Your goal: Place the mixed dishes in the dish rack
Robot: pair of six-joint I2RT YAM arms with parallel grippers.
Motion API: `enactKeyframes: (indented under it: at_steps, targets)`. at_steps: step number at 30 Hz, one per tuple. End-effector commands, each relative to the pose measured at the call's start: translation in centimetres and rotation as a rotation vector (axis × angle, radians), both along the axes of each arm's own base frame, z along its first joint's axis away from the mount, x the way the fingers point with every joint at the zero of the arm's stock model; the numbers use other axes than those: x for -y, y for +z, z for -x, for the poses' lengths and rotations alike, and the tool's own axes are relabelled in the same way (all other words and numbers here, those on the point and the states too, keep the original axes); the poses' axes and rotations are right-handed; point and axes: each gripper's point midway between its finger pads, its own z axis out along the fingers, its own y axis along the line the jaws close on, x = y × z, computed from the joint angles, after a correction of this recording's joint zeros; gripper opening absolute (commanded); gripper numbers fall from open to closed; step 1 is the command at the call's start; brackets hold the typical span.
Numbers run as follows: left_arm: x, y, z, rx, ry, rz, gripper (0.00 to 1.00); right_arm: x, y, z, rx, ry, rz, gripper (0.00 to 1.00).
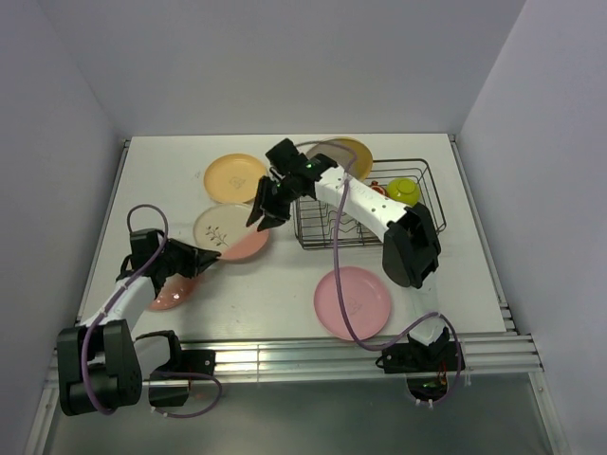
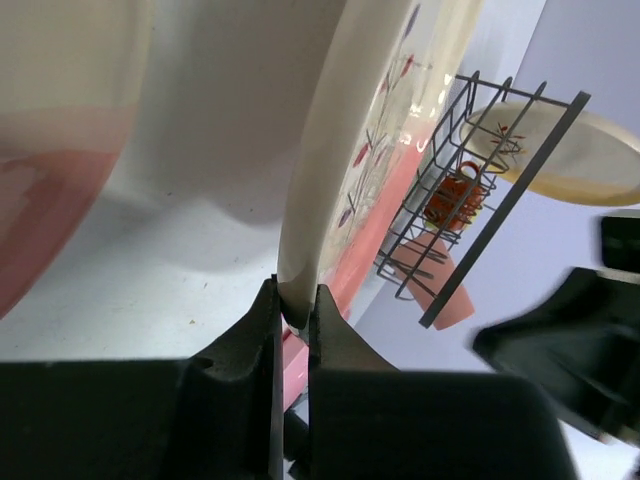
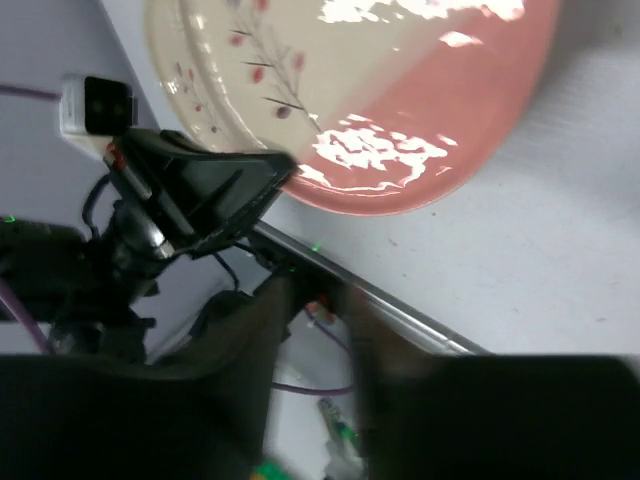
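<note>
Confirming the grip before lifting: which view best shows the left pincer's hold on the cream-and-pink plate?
Left wrist: the rim of the cream-and-pink plate sits pinched in the left pincer, close up. The top view shows the pincer at the plate's edge, too small to judge. The right wrist shows the plate's face, but the pincer's body hides the contact.

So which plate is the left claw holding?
The cream-and-pink sprig plate: the left gripper pinches its rim. Nothing grips the yellow plate, the pink plate or the racked plate.
</note>
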Motion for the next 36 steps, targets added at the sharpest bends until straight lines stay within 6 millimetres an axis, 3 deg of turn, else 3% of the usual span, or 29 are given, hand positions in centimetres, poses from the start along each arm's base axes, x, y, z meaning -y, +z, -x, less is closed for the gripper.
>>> enactKeyframes:
  at_steps: [1, 2, 3, 7, 12, 16, 19, 23, 24, 28, 33, 34, 36]
  targets:
    - [0.6, 7.1, -2.8, 0.295, -0.125, -0.044, 0.00, 0.2, 5.4, -0.8, 0.226, 0.128, -0.002, 0.47]
    - [0.6, 8.2, -3.1, 0.325, -0.141, -0.055, 0.00, 0.6, 5.7, -0.9, 0.245, 0.140, 0.017, 0.92]
    - [0.8, 8.3, -2.9, 0.331, -0.164, -0.071, 0.00, 1.4, 5.9, -0.6, 0.248, 0.160, 0.048, 0.99]
    - [2.2, 11.9, -3.2, 0.458, -0.246, -0.064, 0.00, 3.3, 6.8, -0.5, 0.333, 0.206, 0.103, 1.00]
    - [4.9, 18.4, -3.1, 0.702, -0.378, -0.002, 0.00, 5.7, 8.0, -1.0, 0.402, 0.195, 0.128, 1.00]
    - [6.5, 22.9, -2.1, 0.884, -0.478, 0.048, 0.00, 8.7, 10.6, -3.3, 0.468, 0.160, 0.082, 1.00]
    - [7.3, 24.9, -1.2, 0.967, -0.536, 0.082, 0.00, 11.7, 12.9, -4.4, 0.523, 0.117, 0.069, 1.00]
    - [8.8, 26.1, 0.7, 1.027, -0.626, 0.132, 0.00, 14.5, 14.2, -4.9, 0.578, 0.096, 0.090, 1.00]
    - [9.1, 26.3, 1.1, 1.023, -0.638, 0.153, 0.00, 14.8, 14.0, -4.7, 0.576, 0.110, 0.077, 1.00]
    - [10.0, 25.9, 2.4, 1.026, -0.710, 0.186, 0.00, 12.7, 16.6, -2.3, 0.612, 0.240, -0.153, 0.98]
    - [11.5, 25.8, 4.3, 1.041, -0.817, 0.238, 0.00, 10.6, 18.6, -0.4, 0.629, 0.357, -0.361, 0.77]
    - [11.7, 25.7, 4.4, 1.038, -0.826, 0.237, 0.00, 10.3, 18.9, -0.2, 0.630, 0.371, -0.385, 0.68]
    - [12.0, 25.3, 4.5, 1.030, -0.843, 0.230, 0.00, 10.1, 19.4, 0.0, 0.622, 0.371, -0.415, 0.00]
